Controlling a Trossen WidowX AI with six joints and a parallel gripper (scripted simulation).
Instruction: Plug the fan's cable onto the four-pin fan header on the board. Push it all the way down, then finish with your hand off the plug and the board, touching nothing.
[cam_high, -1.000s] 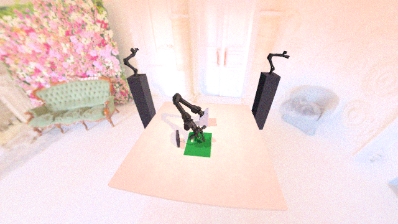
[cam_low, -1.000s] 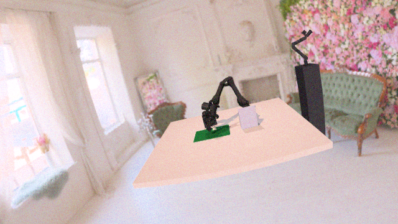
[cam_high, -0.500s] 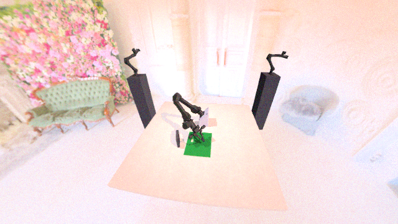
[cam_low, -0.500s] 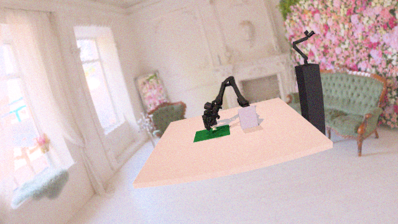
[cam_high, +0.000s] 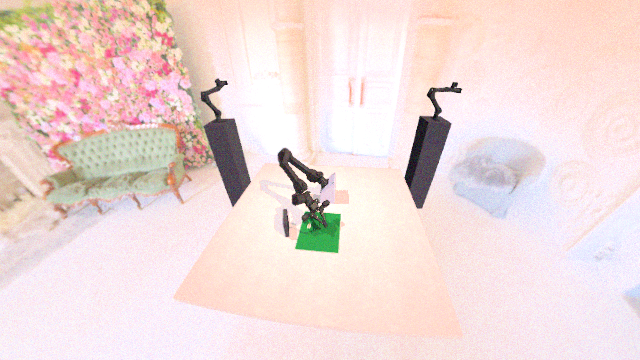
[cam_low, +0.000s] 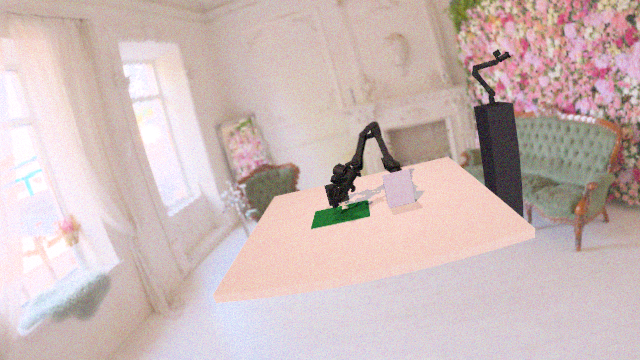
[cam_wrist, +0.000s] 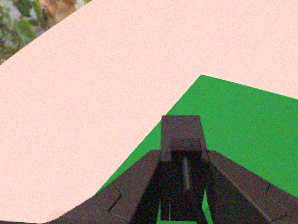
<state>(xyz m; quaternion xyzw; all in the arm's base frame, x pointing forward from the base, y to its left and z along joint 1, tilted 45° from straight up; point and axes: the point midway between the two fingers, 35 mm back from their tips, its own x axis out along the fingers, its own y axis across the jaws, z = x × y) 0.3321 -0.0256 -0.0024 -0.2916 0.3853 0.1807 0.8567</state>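
The green board (cam_high: 322, 244) (cam_low: 326, 220) (cam_wrist: 250, 132) lies flat on the table. My gripper (cam_wrist: 181, 160) is shut on the dark cable plug (cam_wrist: 181, 131); a thin strand of cable shows below the plug between the fingers. In the top and exterior views the gripper is low over the back part of the board, and the arm is tilted. A small pale piece (cam_high: 309, 226) (cam_low: 345, 206) on the board beside the gripper may be the header; I cannot tell. The pins and the plug's lower end are hidden. A thin dark upright block (cam_high: 286, 223), possibly the fan, stands left of the board.
A pale lilac upright panel (cam_high: 328, 190) (cam_low: 399, 189) stands on the table (cam_high: 380, 280) (cam_low: 425, 240) near the arm's base, behind the board in the top view. Two dark pedestals (cam_high: 227, 160) (cam_high: 427, 160) with small arms stand beyond the table's back corners.
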